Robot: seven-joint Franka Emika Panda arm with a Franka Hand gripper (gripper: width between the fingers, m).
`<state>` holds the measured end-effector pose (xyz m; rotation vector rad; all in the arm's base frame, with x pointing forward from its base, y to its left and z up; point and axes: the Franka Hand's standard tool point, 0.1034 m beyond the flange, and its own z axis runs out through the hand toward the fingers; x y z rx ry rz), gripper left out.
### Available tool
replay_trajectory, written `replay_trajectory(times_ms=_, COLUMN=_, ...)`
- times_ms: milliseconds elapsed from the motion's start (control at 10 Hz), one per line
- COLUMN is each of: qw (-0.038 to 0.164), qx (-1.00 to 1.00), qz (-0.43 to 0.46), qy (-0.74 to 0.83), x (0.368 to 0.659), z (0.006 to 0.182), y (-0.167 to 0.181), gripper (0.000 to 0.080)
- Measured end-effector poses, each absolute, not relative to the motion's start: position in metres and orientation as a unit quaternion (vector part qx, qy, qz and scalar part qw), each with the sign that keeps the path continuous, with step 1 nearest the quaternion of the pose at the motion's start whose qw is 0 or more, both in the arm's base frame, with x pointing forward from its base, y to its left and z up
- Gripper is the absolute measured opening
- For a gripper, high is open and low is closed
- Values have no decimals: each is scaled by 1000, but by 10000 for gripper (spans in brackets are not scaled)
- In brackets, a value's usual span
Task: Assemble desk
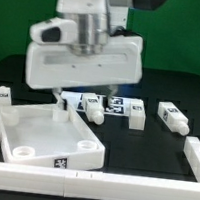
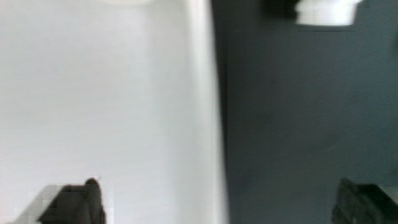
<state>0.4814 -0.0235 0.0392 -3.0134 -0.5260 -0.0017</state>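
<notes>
The desk's white rimmed tabletop (image 1: 44, 134) lies at the exterior view's lower left, round sockets at its corners. A short white piece (image 1: 65, 104) stands at its far corner. Three tagged legs (image 1: 90, 110) (image 1: 135, 113) (image 1: 173, 118) lie on the black table behind it, and another leg (image 1: 2, 95) lies at the far left. My gripper (image 1: 81, 91) hangs over the tabletop's far edge. In the wrist view the gripper (image 2: 222, 205) is open, its dark fingertips (image 2: 71, 205) wide apart. The tabletop (image 2: 98, 110) fills one side, with bare table beside it. Nothing is held.
The marker board (image 1: 110, 100) lies behind the legs, partly hidden by my gripper. White border rails run along the front (image 1: 129, 182) and up the exterior view's right (image 1: 195, 154). One leg end (image 2: 324, 10) shows at the wrist view's edge.
</notes>
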Motion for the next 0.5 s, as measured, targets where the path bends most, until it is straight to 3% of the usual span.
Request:
replay_trajectory(times_ms=300, qw=30, qx=-980, qz=-18, qy=-197, x=482, z=16, y=-16, gripper=649)
replay_trajectory(times_ms=500, qw=28, qx=-981, qz=-15, qy=-191, x=478, z=7, y=-33, gripper=649)
